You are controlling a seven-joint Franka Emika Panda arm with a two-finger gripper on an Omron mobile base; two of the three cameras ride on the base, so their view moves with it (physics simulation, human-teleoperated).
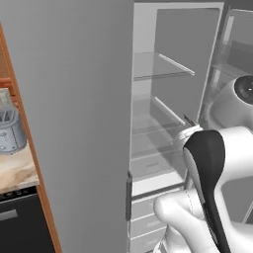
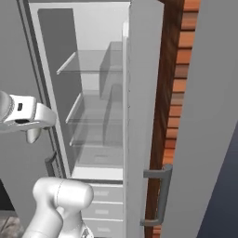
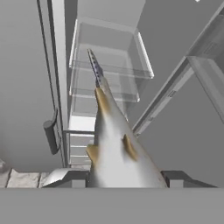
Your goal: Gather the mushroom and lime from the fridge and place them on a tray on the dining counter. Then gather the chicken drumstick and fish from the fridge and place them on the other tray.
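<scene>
Pointing tail-first toward fridge (image 3: 105, 78), fish (image 3: 116, 148) in pincer (image 3: 127, 177).

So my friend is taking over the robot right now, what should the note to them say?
Gripper: shut on the fish, whose tail end points away from the hand toward the fridge shelves.
Fridge: door open; the glass shelves in sight are bare.
Done: the fish is off the shelf and held in front of the open fridge.
Left: carry the fish to its tray on the dining counter. The trays, mushroom, lime and drumstick can't be checked from here, so look at them once the base turns round.
</scene>
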